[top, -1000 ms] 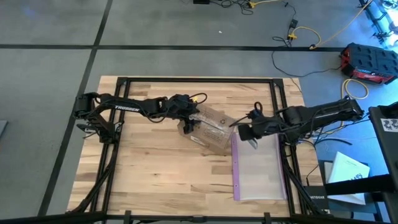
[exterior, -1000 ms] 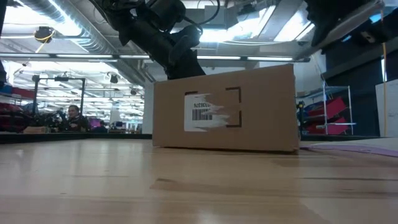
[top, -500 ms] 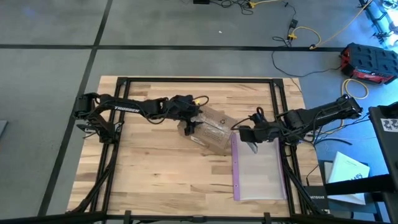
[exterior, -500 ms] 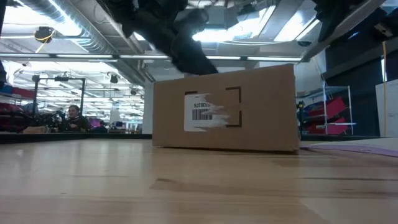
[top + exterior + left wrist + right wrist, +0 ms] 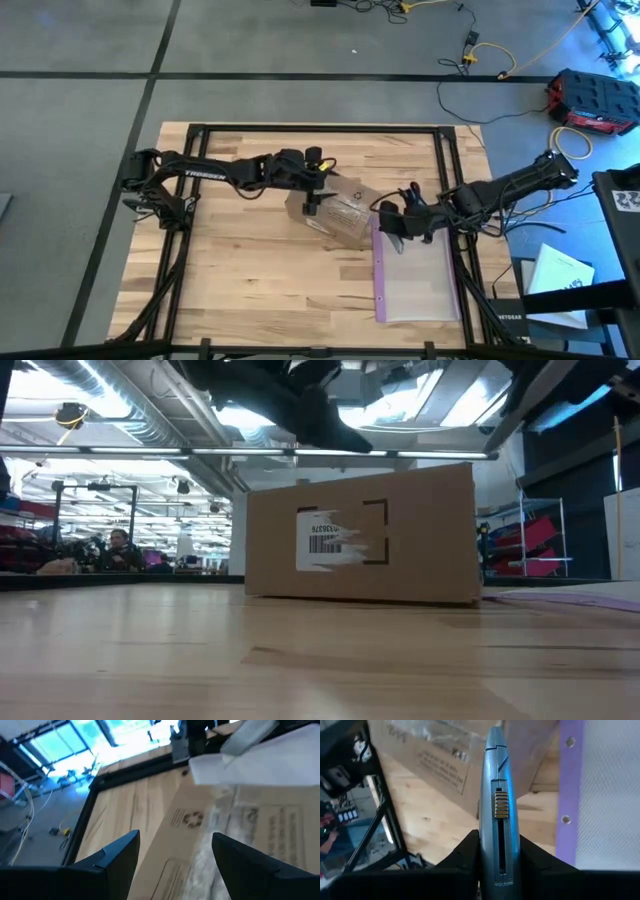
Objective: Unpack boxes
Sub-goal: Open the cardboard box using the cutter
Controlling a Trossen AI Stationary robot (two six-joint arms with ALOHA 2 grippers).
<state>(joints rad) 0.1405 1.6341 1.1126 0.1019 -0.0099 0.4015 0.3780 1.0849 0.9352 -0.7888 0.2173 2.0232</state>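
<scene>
One brown cardboard box [image 5: 343,210] lies near the middle of the tabletop [image 5: 250,270], a little toward the far edge, its long axis running diagonally from the far left toward the near right. Its top carries printed text and a recycling mark, and the side facing the near edge bears a torn pale label [image 5: 335,540]. The left hand [image 5: 312,196] hovers over the box's far-left end, its two fingers spread apart with nothing between them. The right hand [image 5: 393,222] sits just beside the box's near-right corner, pinching one grey-blue knife-like tool [image 5: 497,810] whose tip points toward the box. One clear plastic bag [image 5: 412,275] with a purple edge lies flat by the right edge, touching the box's corner.
</scene>
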